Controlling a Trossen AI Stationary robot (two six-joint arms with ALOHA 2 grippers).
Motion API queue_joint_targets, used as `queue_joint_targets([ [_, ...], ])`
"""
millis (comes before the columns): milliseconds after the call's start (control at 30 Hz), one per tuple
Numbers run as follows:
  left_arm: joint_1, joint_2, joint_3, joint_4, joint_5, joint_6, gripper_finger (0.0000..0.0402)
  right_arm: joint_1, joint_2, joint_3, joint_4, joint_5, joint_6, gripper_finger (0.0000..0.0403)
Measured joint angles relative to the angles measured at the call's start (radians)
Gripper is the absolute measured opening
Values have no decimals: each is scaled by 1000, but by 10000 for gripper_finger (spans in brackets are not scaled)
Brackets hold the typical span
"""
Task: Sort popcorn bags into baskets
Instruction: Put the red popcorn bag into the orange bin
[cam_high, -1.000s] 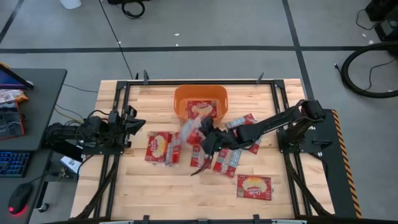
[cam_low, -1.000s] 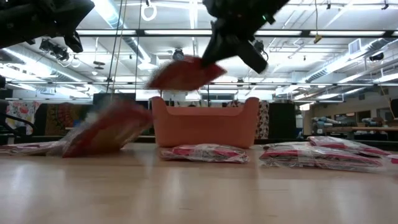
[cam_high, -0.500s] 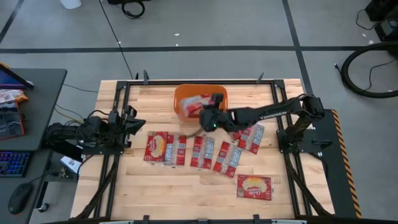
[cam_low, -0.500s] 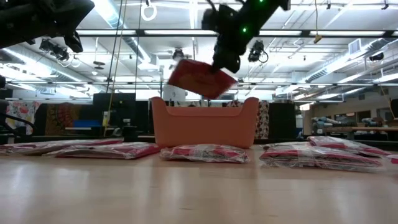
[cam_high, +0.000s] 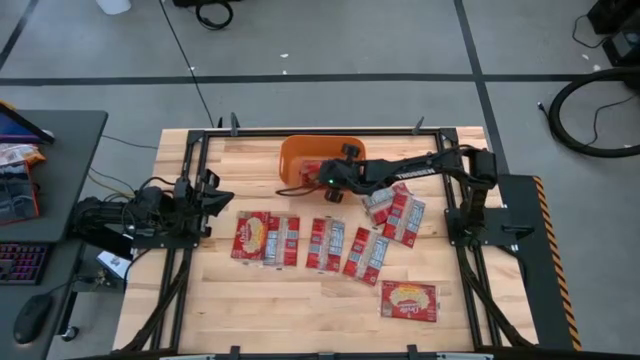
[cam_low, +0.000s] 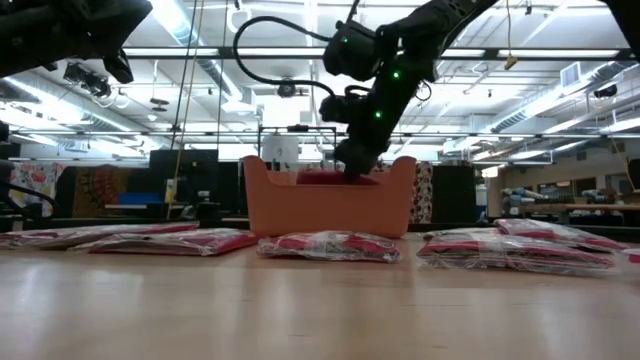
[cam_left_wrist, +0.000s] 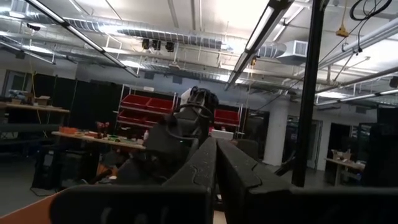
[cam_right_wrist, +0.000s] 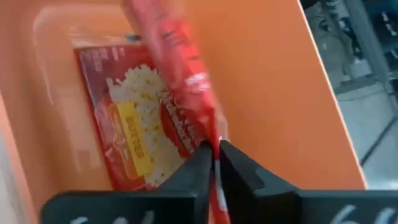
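The orange basket (cam_high: 296, 152) stands near the table's far edge, and one red popcorn bag (cam_right_wrist: 127, 127) lies flat on its floor. My right gripper (cam_high: 323, 183) (cam_low: 352, 168) reaches down into the basket, starting to open around a second red bag (cam_right_wrist: 177, 56). Several more red bags lie flat on the table: a row (cam_high: 325, 245) in the middle, two (cam_high: 395, 215) to the right of it, and one (cam_high: 408, 300) toward the near right. My left gripper (cam_high: 224, 195) (cam_left_wrist: 216, 149) waits shut at the table's left side. My right gripper has the red bag by its edge (cam_right_wrist: 210, 132) between the two fingers. The arm comes from the table's right and slants down into the basket. The bag reaches out ahead of the fingers, standing on edge over the bag on the basket's floor and close to the orange wall (cam_right_wrist: 273, 93).
Black frame rails (cam_high: 190, 160) run along the table's left and right sides. The bags (cam_low: 330, 245) on the table lie just in front of the basket (cam_low: 300, 205). Bare wood (cam_high: 290, 305) shows along the near edge.
My right gripper has carried the red bag from above the middle row toward the table's far edge, then lowered it into the orange basket, and is starting to open. In the low view a blurred bag at the left has come to rest flat on the table.
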Motion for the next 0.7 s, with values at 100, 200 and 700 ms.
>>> queue_joint_targets([
  [100,0,0,0,2,0,3,18,-5,0,3,-4,-43,-3,79],
  [200,0,0,0,2,-4,4,18,8,-8,49,-74,-79,-5,118],
  [700,0,0,0,0,-3,3,18,207,-10,389,-850,-239,111,161],
])
